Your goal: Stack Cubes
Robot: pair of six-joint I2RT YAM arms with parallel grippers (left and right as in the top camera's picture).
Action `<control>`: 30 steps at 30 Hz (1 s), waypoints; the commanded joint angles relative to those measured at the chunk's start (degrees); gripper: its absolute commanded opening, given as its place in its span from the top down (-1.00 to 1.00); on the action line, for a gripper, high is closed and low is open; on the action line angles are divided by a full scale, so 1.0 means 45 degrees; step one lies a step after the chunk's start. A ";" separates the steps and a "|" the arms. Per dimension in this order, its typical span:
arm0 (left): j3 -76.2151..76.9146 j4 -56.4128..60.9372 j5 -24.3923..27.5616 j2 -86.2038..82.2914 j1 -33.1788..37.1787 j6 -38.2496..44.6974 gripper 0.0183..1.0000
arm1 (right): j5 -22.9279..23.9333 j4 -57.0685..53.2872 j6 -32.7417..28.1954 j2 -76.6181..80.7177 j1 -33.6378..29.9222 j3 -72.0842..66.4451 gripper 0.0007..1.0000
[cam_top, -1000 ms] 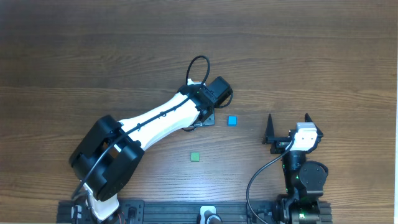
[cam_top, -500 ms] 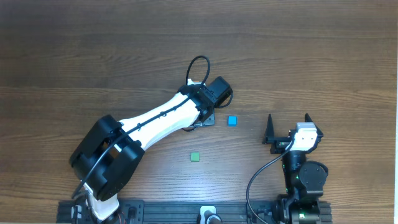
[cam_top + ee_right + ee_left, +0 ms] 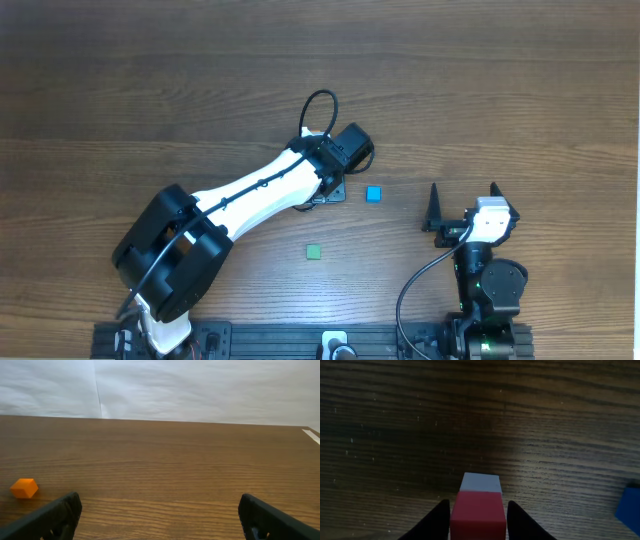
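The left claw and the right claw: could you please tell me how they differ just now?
The left claw is shut on a red cube; the right claw is open and empty. The left claw is out near the blue cube; the right claw sits back close to its arm's base. Both are dark and over the wooden table.

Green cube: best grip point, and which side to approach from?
Come straight down on the green cube and pinch two opposite side faces: it lies flat on the table, flat-sided, with nothing touching it. The open right claw looks free to do it.
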 commanded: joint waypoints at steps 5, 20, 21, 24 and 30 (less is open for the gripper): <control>0.0214 0.0039 -0.0359 0.0005 0.0024 -0.0277 -0.06 | -0.0107 0.0015 -0.0053 -0.0092 -0.0068 -0.0092 -0.99; 0.4333 -0.1137 -0.0617 0.1035 0.2001 0.0840 -0.18 | -0.0107 0.0015 -0.0053 -0.0092 -0.0068 -0.0092 -0.98; 0.4498 -0.1117 -0.0597 0.1321 0.2079 0.0879 -0.18 | -0.0107 0.0015 -0.0053 -0.0092 -0.0068 -0.0092 -0.99; 0.4716 -0.0996 -0.0457 0.1967 0.2220 0.1001 -0.18 | -0.0107 0.0015 -0.0053 -0.0092 -0.0068 -0.0092 -0.99; 0.4716 -0.0447 0.0005 0.2832 0.2268 0.1447 -0.17 | -0.0107 0.0015 -0.0053 -0.0092 -0.0068 -0.0092 -0.99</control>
